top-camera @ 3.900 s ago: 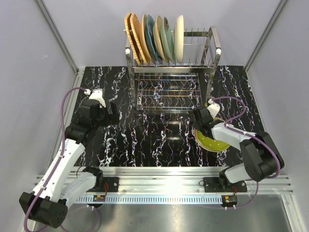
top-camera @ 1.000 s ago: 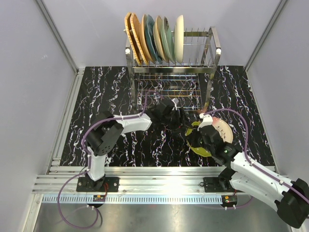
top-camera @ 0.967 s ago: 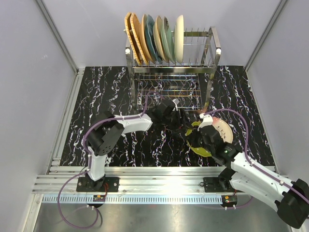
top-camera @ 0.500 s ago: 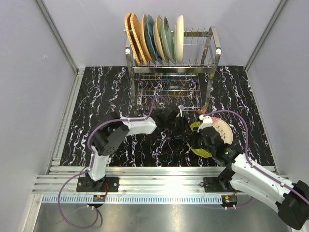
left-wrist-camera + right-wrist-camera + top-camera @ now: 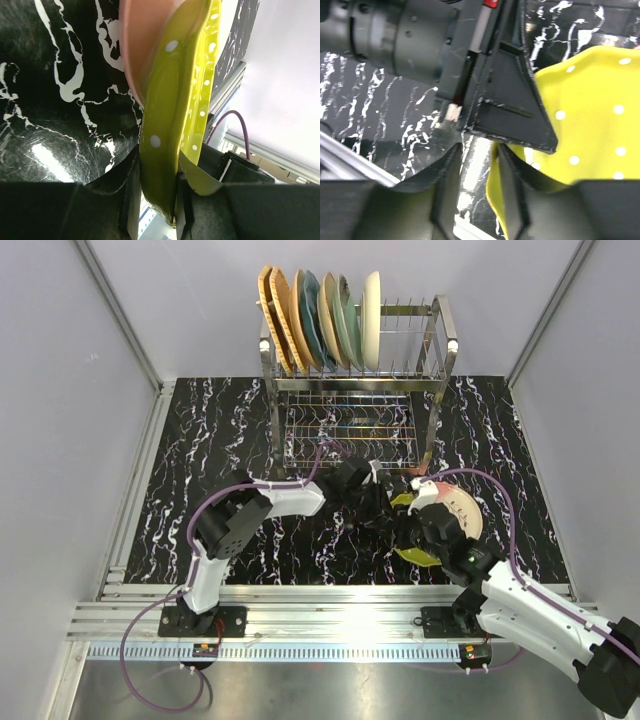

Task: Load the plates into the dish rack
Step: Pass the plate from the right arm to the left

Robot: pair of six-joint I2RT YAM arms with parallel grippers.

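Observation:
A yellow-green dotted plate [image 5: 420, 556] [image 5: 170, 100] [image 5: 590, 110] stands tilted on edge on the black table, right of centre. My left gripper [image 5: 388, 510] [image 5: 159, 167] is shut on its rim, one finger on each face. My right gripper [image 5: 412, 532] [image 5: 477, 165] stands open around the same edge; the rim rests against one finger, with a gap to the other. A pink-edged plate [image 5: 462, 508] [image 5: 137, 45] lies flat just behind it. The dish rack [image 5: 355, 390] stands at the back with several plates [image 5: 320, 315] upright in its left tines.
The rack's right-hand tines [image 5: 410, 320] hold nothing, and its lower grid shelf [image 5: 350, 430] is bare. An aluminium rail [image 5: 330, 600] runs along the near table edge. Grey walls close in the left, right and back.
My left arm has reached right and its jaws have closed on the dotted plate's rim. My right gripper, shut on the plate a second ago, has opened.

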